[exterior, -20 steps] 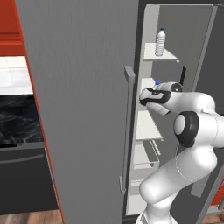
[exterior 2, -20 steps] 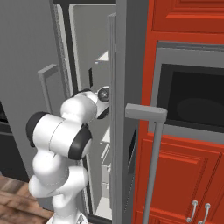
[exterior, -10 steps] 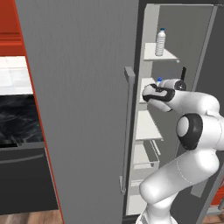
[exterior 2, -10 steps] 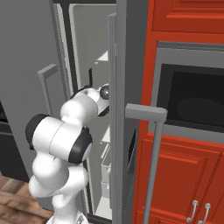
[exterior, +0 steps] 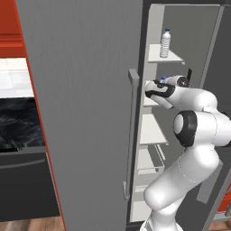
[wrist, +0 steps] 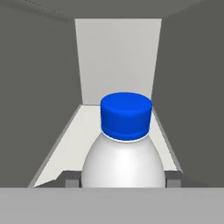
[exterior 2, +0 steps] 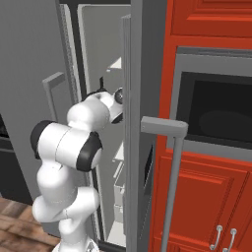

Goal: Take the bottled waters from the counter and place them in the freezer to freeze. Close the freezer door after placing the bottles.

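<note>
While the end effector reaches into the open freezer, it is closed on the second bottled water, gripped high on its body so the blue cap points up over a white shelf. Held upright, it likely still clears the shelf above, where the first bottle stands upright near the front edge. The freezer door hangs wide open.

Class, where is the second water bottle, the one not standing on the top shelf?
The second bottle is held in the claw inside the freezer, over the shelf below the one bearing the first bottle.
</note>
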Robot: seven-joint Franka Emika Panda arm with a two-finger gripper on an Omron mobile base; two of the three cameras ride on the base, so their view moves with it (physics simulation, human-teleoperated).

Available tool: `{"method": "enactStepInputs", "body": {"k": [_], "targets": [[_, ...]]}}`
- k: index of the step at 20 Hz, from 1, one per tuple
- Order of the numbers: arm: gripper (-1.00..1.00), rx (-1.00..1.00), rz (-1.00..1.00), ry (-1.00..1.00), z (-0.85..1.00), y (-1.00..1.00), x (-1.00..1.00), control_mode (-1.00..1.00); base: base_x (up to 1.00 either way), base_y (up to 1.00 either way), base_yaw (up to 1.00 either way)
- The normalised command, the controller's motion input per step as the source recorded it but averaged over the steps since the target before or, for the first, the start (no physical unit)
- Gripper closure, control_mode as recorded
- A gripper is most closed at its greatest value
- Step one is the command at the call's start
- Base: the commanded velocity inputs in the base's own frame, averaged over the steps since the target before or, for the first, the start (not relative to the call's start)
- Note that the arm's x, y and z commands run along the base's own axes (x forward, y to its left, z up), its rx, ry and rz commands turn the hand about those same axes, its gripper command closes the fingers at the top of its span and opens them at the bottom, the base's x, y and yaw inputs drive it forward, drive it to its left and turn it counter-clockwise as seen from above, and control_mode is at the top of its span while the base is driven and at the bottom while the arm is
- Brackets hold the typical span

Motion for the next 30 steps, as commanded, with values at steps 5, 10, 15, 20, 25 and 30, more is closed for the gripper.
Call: {"method": "enactStepInputs", "body": {"k": [5, 10, 15, 20, 25, 30], "targets": [[1.00, 0.00, 0.00, 0.00, -0.17, -0.04, 0.25, -1.00, 0.00, 0.00, 0.00], [1.00, 0.00, 0.00, 0.00, -0.44, -0.04, 0.07, -1.00, 0.00, 0.00, 0.00], [1.00, 0.00, 0.00, -0.02, -0.52, -0.08, 0.02, -1.00, 0.00, 0.00, 0.00], [1.00, 0.00, 0.00, -0.05, -0.01, -0.08, 0.02, -1.00, 0.00, 0.00, 0.00], [1.00, 0.00, 0.00, 0.00, 0.40, -0.05, 0.00, -1.00, 0.00, 0.00, 0.00], [1.00, 0.00, 0.00, 0.00, 0.00, -0.05, 0.23, -1.00, 0.00, 0.00, 0.00]]}}
